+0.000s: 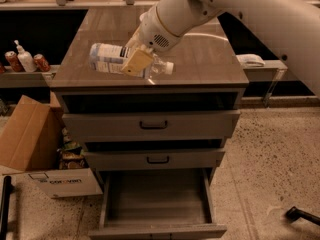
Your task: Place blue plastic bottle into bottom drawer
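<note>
The blue plastic bottle (112,58) lies sideways just over the front of the cabinet top (205,59), its white cap (169,67) pointing right. My gripper (140,59) comes down from the big white arm at the upper right and is shut on the bottle's middle, with one tan finger pad (136,63) across its front. The bottom drawer (156,199) stands pulled open below, with a plain grey inside and nothing in it.
Two upper drawers (152,125) with dark handles stand slightly ajar. An open cardboard box (30,139) sits on the floor at the left. Red cans (41,62) and a white pump bottle (24,59) stand on a left shelf. A white object (251,60) lies on the right shelf.
</note>
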Action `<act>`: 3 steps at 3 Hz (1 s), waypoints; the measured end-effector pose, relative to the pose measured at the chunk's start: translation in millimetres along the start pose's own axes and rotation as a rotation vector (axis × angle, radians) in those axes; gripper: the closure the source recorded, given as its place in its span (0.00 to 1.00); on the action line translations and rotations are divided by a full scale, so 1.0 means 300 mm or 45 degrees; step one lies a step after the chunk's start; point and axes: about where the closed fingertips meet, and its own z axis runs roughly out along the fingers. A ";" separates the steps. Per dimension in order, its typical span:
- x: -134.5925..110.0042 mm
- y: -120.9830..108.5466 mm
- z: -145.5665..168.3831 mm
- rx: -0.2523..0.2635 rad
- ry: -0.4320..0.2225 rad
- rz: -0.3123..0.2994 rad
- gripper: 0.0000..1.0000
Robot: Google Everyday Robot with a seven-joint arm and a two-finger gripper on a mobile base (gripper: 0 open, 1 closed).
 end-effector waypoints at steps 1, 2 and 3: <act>0.046 0.060 0.017 -0.011 0.081 -0.024 1.00; 0.124 0.175 0.045 -0.032 0.196 -0.049 1.00; 0.270 0.318 0.140 -0.103 0.321 -0.040 1.00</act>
